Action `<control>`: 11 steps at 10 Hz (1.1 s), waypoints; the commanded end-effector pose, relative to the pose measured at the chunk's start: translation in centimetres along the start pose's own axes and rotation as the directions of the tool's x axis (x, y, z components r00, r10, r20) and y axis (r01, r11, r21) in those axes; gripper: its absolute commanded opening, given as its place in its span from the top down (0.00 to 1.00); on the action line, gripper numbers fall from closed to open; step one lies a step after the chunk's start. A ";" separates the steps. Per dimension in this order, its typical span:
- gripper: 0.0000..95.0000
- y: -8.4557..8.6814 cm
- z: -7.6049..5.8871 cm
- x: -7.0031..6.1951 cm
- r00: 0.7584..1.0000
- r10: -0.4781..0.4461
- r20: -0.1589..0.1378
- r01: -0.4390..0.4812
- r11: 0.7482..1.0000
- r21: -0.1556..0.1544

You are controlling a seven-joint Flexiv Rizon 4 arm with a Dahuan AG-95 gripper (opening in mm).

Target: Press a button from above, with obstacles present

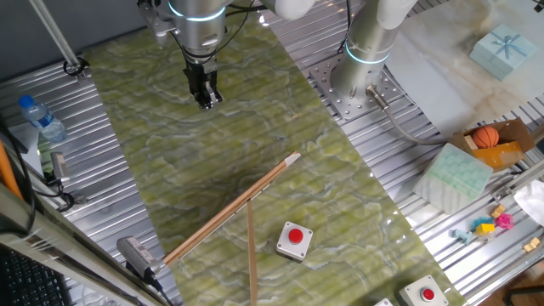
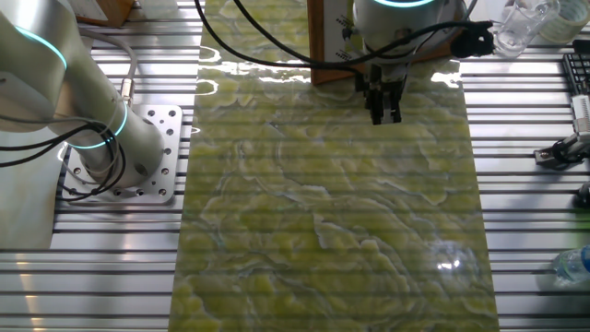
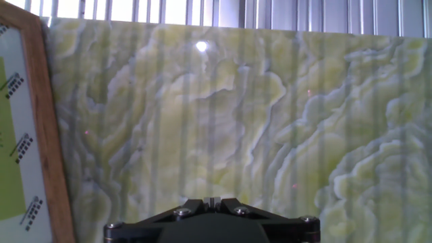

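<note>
The button [image 1: 295,235] is round and red, set in a light grey square box [image 1: 293,248] on the green marbled mat [image 1: 255,127], near its front right. A wood-framed board stands to its left, seen edge-on: a long slanted edge [image 1: 229,210] and a support leg [image 1: 252,255] running toward the front, meeting at an angle. My gripper [image 1: 206,102] hangs above the far end of the mat, well away from the button. It also shows in the other fixed view [image 2: 385,115]. In the hand view the fingertips [image 3: 211,200] touch each other, shut and empty. The button is out of the other two views.
A second grey red-button box [image 1: 425,293] sits at the front right, on the mat. Another arm's base [image 1: 365,59] stands at the right. A water bottle [image 1: 41,119] stands at the left. The wood-framed board [image 3: 47,135] stands on the mat near the gripper.
</note>
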State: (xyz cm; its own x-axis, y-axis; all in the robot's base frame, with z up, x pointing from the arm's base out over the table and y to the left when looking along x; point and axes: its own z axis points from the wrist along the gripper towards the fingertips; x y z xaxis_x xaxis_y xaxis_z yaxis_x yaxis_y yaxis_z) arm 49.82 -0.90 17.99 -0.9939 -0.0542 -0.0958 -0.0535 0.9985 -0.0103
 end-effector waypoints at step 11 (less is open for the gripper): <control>1.00 0.0 0.0 0.0 1.000 0.004 -0.008 -0.004 1.000 -0.009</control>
State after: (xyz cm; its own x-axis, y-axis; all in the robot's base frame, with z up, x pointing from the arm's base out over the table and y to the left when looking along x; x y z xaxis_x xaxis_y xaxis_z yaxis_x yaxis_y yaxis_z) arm 49.80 -0.88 17.98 -0.9948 -0.0505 -0.0885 -0.0506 0.9987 -0.0007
